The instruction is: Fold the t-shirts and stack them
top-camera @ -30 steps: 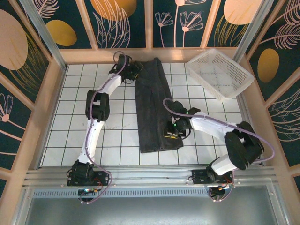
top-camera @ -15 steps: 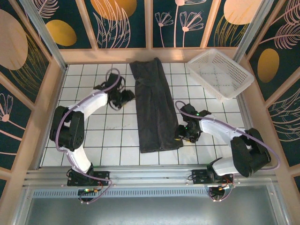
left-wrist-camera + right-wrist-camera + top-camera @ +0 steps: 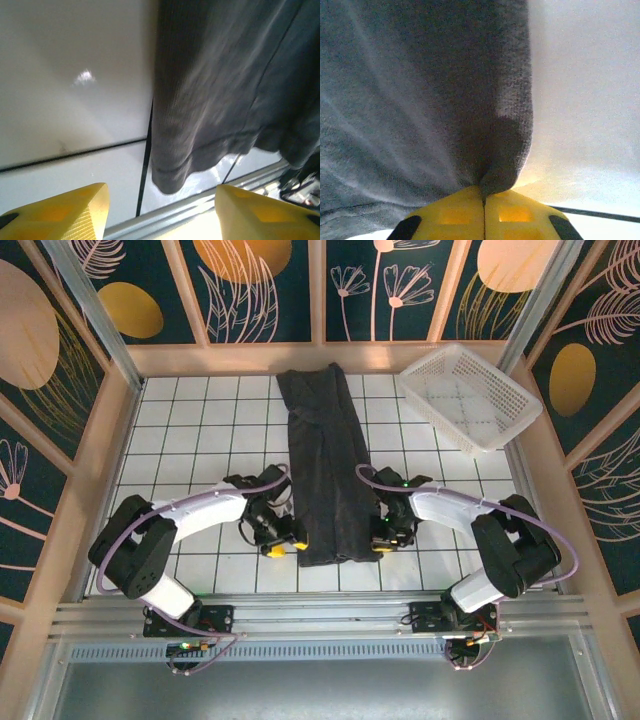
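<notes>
One dark charcoal t-shirt lies folded into a long narrow strip down the middle of the tiled table, its near hem by the front edge. My left gripper sits low at the strip's near left corner. In the left wrist view its yellow fingers stand open, and the hem corner of the t-shirt lies just ahead of the gap, untouched. My right gripper is at the near right corner. In the right wrist view the right gripper is shut, pinching a bump of the t-shirt edge.
A white mesh basket stands at the far right corner of the table. White tiles lie bare to the left of the shirt. A metal rail runs along the near edge, close behind both grippers.
The left arm swung from the shirt's far end back to its near left corner. The right gripper moved to the near right corner and shut on the cloth.
</notes>
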You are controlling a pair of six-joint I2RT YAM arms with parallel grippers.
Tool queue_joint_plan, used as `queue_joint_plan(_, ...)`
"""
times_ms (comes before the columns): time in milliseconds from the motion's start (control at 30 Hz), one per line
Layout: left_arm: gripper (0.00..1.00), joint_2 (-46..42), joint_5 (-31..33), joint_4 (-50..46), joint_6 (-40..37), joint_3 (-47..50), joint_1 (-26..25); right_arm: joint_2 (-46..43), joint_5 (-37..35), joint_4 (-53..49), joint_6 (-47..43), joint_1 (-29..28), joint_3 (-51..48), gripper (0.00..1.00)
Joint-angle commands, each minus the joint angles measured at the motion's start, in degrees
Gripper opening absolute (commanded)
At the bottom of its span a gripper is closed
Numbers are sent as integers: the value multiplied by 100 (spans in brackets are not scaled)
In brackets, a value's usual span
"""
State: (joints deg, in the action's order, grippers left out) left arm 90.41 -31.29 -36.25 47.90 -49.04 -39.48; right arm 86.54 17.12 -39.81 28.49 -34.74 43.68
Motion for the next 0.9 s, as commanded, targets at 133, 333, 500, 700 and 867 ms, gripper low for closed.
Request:
queue_joint_plan(133, 56, 96, -240, 32, 339, 286, -174, -68, 726, -157, 103, -308, -59, 0)
queue_joint_plan(333, 49, 486, -169, 429, 420, 263, -207, -267, 790, -176, 287, -424, -201, 0)
queue_joint_plan(500, 7, 442, 31, 326, 363, 386, -209, -391, 916, -151, 359, -488, -269, 0)
queue_joint_plan(700, 0, -325, -441, 430, 600, 1297, -204, -510, 1279, -244, 287, -762, -369, 0)
queue_joint_plan(867, 0, -1035, -760, 762, 1150, 1603, -209, -665, 1442, -425, 304, -872, -275, 0)
